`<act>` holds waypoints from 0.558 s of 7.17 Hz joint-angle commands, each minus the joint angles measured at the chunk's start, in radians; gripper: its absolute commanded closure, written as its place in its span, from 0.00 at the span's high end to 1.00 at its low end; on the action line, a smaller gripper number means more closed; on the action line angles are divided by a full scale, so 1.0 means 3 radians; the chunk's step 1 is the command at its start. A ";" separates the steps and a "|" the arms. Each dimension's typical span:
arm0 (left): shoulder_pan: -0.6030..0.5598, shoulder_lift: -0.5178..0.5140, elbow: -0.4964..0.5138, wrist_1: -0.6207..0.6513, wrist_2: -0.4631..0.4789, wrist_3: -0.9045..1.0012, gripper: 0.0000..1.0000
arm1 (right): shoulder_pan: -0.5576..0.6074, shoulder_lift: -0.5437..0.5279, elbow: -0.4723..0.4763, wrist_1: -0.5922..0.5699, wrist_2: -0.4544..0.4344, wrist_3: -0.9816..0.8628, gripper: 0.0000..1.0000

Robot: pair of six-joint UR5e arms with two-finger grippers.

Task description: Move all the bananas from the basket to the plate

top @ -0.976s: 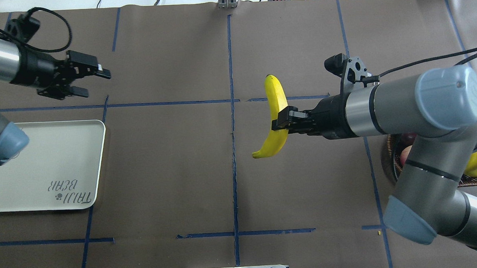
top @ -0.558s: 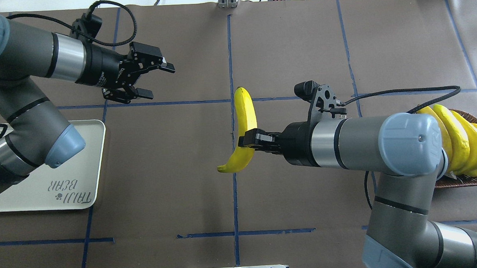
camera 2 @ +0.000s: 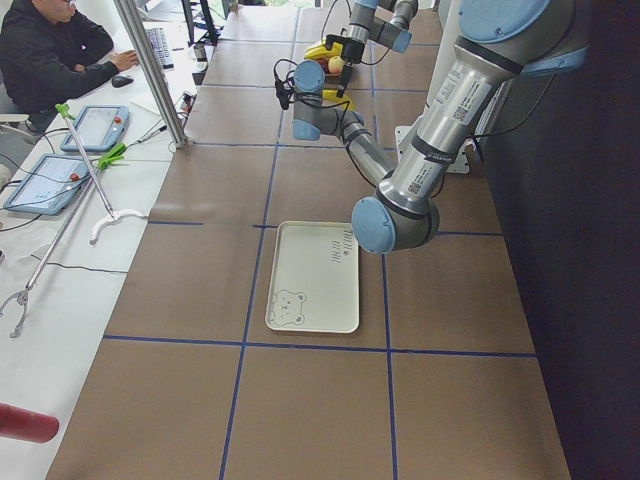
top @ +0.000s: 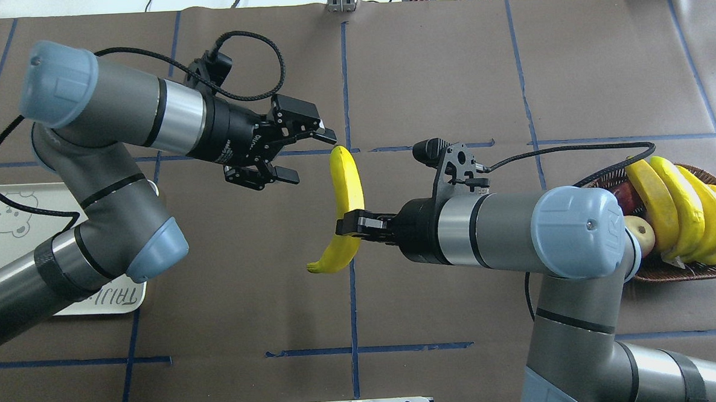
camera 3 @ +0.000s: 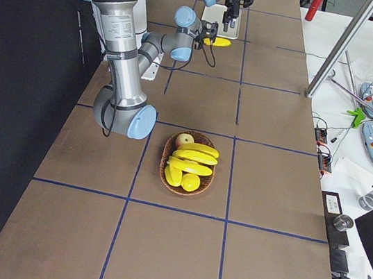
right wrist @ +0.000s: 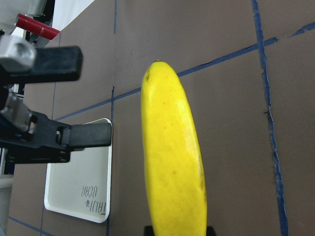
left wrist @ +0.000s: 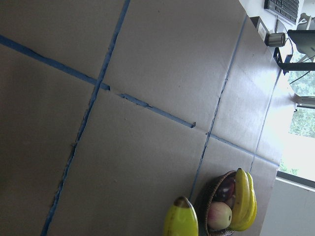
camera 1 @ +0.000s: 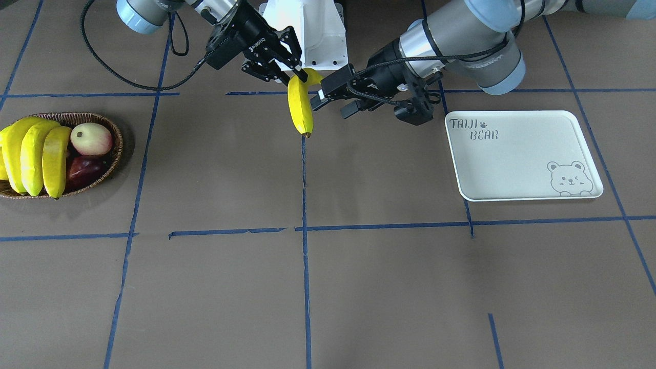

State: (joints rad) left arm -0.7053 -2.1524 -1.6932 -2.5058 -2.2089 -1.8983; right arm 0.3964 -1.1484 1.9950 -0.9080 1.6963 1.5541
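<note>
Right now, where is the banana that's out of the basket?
In the overhead view the banana is over the centre tape line, gripped by the right tool, the open left tool close on its upper left.

The table is covered in brown paper gridded with blue tape. A wicker basket sits toward the end on the robot's right. A white plate lies flat toward the opposite end, well apart from it.
</note>
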 commanded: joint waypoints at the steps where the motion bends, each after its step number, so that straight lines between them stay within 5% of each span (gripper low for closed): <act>1: 0.0294 -0.0030 0.0009 -0.0002 0.0294 0.0013 0.98 | -0.0012 0.0024 -0.0008 0.0015 0.0001 0.0000 0.00; 3: 0.0362 -0.0030 0.0009 0.0003 0.0373 0.0013 0.93 | -0.0012 0.0024 -0.0003 0.0025 0.0016 0.0000 0.00; 4: 0.0357 -0.0020 0.0004 -0.0007 0.0373 0.0018 0.36 | -0.0007 0.0014 -0.0003 0.0030 0.0032 0.0000 0.01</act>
State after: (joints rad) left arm -0.6010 -2.1605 -1.6908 -2.5059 -2.1017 -1.8942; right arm 0.3931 -1.1422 1.9935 -0.9008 1.7020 1.5539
